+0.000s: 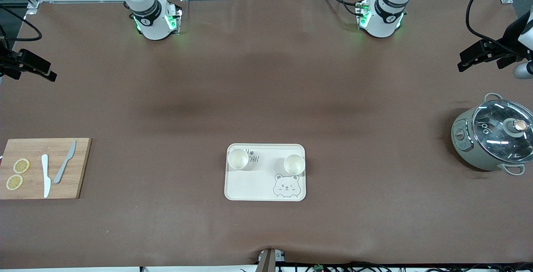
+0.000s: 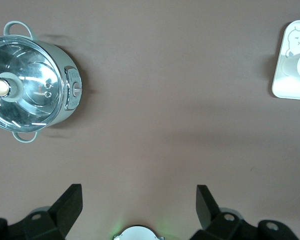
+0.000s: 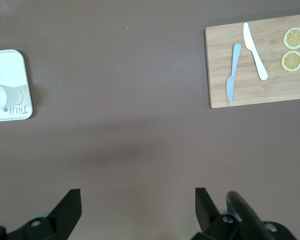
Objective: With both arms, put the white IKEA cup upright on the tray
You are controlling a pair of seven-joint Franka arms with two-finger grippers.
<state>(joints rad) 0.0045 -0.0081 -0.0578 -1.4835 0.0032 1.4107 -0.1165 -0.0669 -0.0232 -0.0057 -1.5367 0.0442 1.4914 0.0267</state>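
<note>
Surface [image 1: 266, 88]: matt brown covering. Tray [image 1: 258, 188]: smooth cream plastic. Cutting board [image 1: 79, 168]: pale wood grain. Pot lid [image 1: 495, 130]: glossy glass. Arms [image 1: 150, 18]: glossy white.

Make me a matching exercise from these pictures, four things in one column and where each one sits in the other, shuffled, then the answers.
Things:
1. two white cups
2. lemon slices
3. glass lid
4. left gripper

Places:
A. on the wooden cutting board
B. on the grey-green pot
C. open, over bare table near the pot
D. upright on the cream tray

Pairs: 1-D, 2-A, 3-B, 4-C
</note>
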